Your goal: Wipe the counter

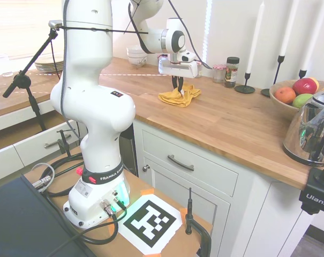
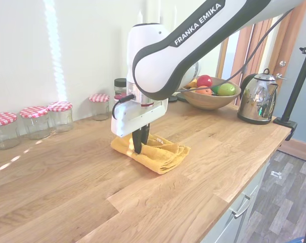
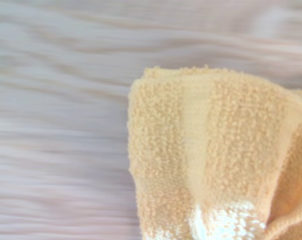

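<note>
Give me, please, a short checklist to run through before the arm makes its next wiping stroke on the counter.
1. Cloth under the hand: ok, the hand is down on the yellow cloth.
2. Grip on the cloth: ok, the fingers look pinched shut on a fold.
3. Cloth on the counter: ok, it lies bunched on the wood.
4. Free wood toward the jars: ok, bare planks in between.
5. Fruit bowl and kettle: ok, both stand well apart from the cloth.
6. Dirt left to wipe: cannot tell.
</note>
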`<state>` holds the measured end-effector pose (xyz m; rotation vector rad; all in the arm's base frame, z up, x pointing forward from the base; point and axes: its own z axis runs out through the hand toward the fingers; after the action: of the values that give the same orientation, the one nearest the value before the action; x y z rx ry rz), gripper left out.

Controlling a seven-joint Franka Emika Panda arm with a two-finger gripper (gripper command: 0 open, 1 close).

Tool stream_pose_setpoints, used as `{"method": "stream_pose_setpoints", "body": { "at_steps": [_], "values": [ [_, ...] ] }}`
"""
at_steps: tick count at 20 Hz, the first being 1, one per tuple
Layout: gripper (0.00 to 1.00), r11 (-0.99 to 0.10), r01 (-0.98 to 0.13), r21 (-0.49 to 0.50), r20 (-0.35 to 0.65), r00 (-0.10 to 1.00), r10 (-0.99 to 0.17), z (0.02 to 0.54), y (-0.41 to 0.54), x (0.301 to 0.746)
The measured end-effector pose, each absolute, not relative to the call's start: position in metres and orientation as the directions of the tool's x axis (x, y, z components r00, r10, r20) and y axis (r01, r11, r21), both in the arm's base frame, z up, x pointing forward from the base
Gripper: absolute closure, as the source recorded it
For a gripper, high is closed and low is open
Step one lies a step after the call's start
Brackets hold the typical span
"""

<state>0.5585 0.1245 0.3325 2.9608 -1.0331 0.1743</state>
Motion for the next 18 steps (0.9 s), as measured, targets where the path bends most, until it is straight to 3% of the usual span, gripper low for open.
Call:
{"method": "stream_pose_setpoints", "body": {
  "at_steps": [18],
  "values": [
    [1.00,-0.804,-0.594,-0.038,0.167,0.789,-0.591,0.330,0.279,0.558]
  ]
}}
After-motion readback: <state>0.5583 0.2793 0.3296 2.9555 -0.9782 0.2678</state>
